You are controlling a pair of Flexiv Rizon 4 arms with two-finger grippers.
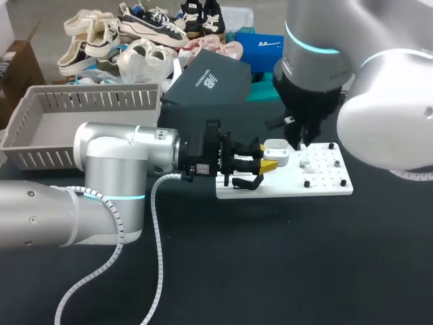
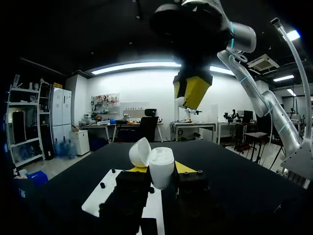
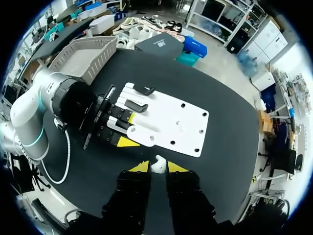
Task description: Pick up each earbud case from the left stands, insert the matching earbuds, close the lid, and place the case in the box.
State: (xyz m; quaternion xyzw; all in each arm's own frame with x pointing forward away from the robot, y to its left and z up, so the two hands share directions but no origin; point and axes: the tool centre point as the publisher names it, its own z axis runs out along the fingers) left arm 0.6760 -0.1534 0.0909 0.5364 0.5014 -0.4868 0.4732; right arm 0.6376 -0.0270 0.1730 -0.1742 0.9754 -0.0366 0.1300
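Left wrist view: L jaws pinch open white earbud case (image 2: 157, 166), lid tipped back, at white board (image 2: 98, 198) edge on table (image 2: 234, 166). R jaws, above case, pinch white earbud (image 3: 158, 164).

A: Anything between the right gripper's (image 3: 158, 168) 2 yellow tips?
B: Yes, pinching a small white earbud (image 3: 158, 162), seen just off the white board's (image 3: 171, 122) long edge.
A: And at the board's short end?
B: Gripping the white earbud case (image 3: 142, 132) there with the left gripper (image 3: 128, 130). Beside it, 2 black-topped stands (image 3: 139, 90). Beyond the board, a grey basket (image 3: 80, 56).
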